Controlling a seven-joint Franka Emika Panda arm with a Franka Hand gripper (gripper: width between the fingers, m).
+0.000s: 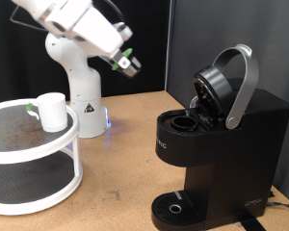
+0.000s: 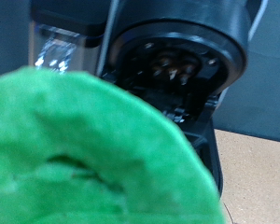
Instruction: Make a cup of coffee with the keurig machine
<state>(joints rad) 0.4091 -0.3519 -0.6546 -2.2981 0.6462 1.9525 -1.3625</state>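
The black keurig machine (image 1: 217, 144) stands at the exterior view's right with its grey-handled lid (image 1: 243, 82) raised and the pod chamber (image 1: 186, 122) open. My gripper (image 1: 131, 66) hangs in the air to the left of the machine and above it, shut on a small green-topped pod (image 1: 125, 54). In the wrist view the pod's green top (image 2: 84, 154) is blurred and fills the near field. Behind it is the open underside of the lid (image 2: 177, 56). The white cup (image 1: 53, 111) stands on a round shelf at the left, apart from the gripper.
The white two-tier round shelf (image 1: 29, 159) takes up the exterior view's lower left. The robot's white base (image 1: 82, 91) stands behind it. The machine's round drip tray (image 1: 175, 207) has nothing on it. Brown tabletop (image 1: 120, 154) lies between shelf and machine.
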